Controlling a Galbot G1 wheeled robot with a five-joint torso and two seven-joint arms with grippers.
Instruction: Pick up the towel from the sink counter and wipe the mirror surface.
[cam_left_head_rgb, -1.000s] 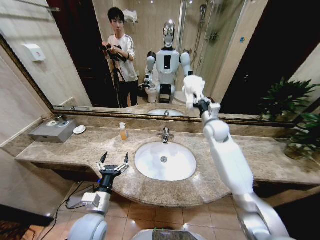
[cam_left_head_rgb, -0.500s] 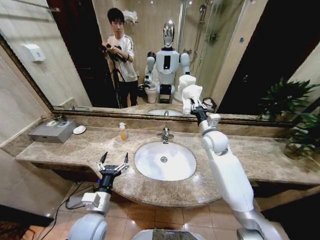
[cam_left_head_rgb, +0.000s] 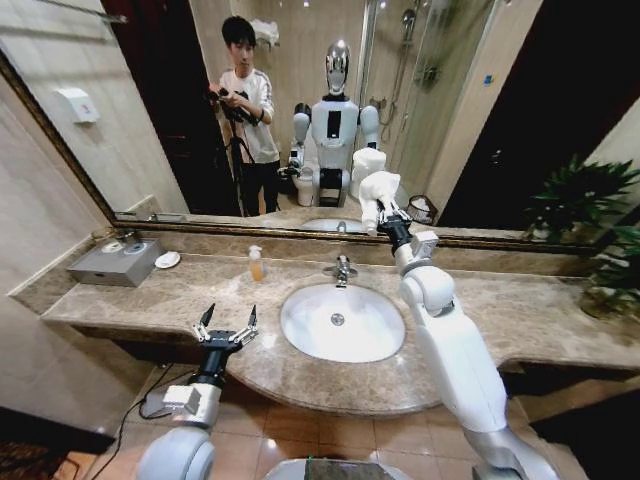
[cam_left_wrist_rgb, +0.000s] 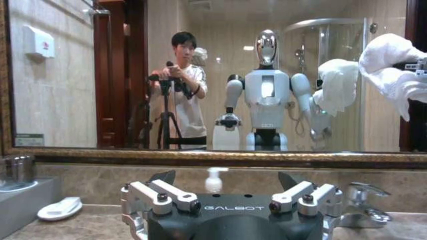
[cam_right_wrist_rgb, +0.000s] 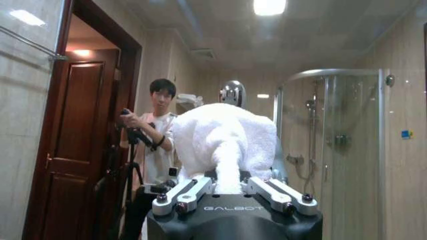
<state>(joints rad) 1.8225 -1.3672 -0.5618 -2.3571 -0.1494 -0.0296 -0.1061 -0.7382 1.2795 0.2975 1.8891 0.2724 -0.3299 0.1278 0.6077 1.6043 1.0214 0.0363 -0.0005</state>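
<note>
— Near the frame's centre, what differs from half a second ago?

— Little. The right gripper (cam_left_head_rgb: 385, 216) was already raised with the towel (cam_left_head_rgb: 377, 192) against the mirror (cam_left_head_rgb: 480, 110); the towel now sits slightly lower and further left, just above the mirror's lower frame. The whole picture has slid a bit to the right, so the camera moved, not the basin (cam_left_head_rgb: 343, 322) or tap (cam_left_head_rgb: 342, 269).

— And the left arm?

— Unchanged. The left gripper (cam_left_head_rgb: 226, 322) hovers at lower left over the worktop (cam_left_head_rgb: 520, 320) front edge, fingers spread apart and holding nothing.

— What do the wrist views add?

— The right wrist view shows the right gripper (cam_right_wrist_rgb: 233, 191) clamped on the towel (cam_right_wrist_rgb: 224, 142), a fold pinched between the fingers and the bulk bunched up beyond them. The left wrist view shows the left gripper (cam_left_wrist_rgb: 233, 192) splayed wide, the towel (cam_left_wrist_rgb: 399, 70) at upper right with its reflection beside it, plus a soap bottle (cam_left_wrist_rgb: 213, 180) and a white dish (cam_left_wrist_rgb: 60, 208) on the worktop.
</note>
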